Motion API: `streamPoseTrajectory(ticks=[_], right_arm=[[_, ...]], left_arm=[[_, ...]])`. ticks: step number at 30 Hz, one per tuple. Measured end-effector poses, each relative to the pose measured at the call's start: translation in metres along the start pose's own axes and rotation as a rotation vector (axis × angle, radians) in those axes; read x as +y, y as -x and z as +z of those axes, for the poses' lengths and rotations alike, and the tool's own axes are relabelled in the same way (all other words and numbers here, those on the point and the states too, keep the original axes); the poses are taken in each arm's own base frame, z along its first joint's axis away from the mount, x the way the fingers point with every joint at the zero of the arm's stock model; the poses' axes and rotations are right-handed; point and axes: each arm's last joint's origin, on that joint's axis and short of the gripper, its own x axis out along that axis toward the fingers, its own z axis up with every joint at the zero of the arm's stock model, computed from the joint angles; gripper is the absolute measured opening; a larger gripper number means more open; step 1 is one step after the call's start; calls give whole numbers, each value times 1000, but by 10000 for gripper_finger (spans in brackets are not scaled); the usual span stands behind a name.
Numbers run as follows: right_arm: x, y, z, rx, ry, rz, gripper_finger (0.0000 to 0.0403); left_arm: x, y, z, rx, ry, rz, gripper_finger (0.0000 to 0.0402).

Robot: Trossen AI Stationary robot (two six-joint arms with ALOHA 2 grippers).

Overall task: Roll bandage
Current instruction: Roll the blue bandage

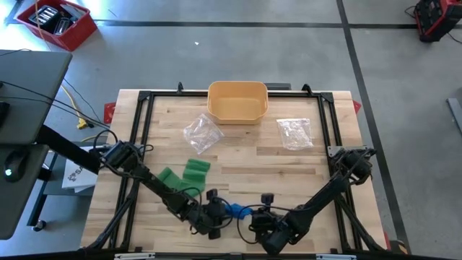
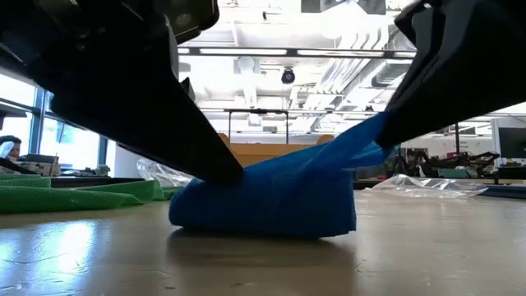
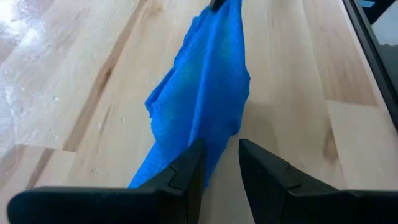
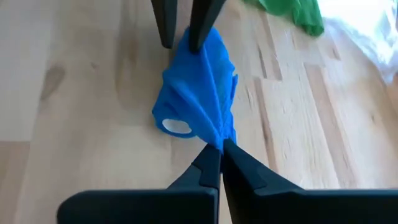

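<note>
I have the right gripper [image 4: 220, 148] pinching the loose tail of the blue gauze bandage roll [image 4: 196, 87] while the left gripper [image 3: 219, 163], jaws part-spread, steadies it, so next I judge I must wind under tension.

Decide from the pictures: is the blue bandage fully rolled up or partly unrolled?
Partly unrolled. The blue bandage shows a rolled core lying on the table, while a loose tail stretches from it to the shut right tool.

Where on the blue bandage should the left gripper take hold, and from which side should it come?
I would grip the roll end of the blue bandage, near its white core, coming from above. The right gripper already pinches the loose tail shut, so that end is taken. The left gripper stands partly open with only one finger on the cloth.
</note>
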Motion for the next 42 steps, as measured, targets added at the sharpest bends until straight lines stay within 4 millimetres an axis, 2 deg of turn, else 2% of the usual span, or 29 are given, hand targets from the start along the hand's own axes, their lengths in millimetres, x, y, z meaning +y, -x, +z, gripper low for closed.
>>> streamPoseTrajectory(ticks=[5, 12, 17, 21, 29, 32, 37, 42], right_arm=[[-9, -10, 6, 7, 108, -8, 0], [-31, -45, 9, 124, 187, 44, 0], [-35, -62, 4, 191, 193, 73, 1], [-35, -59, -1, 225, 205, 65, 27], [-27, -50, -3, 205, 233, 54, 151], [-27, -41, 0, 180, 235, 45, 182], [-30, -29, 2, 184, 232, 47, 196], [-27, -21, 0, 184, 200, 54, 197]], left_arm=[[0, 0, 0, 1, -1, -2, 97], [-2, 1, -1, -4, -19, -9, 97], [-5, 2, -3, -7, -21, -15, 97], [-8, 4, -6, 5, -31, -27, 97], [-9, 3, -8, -4, -57, -19, 97], [-15, 7, -6, -21, -101, -20, 95], [-29, 19, 9, -84, -141, -42, 81], [-23, 18, 14, -84, -158, -13, 63]])
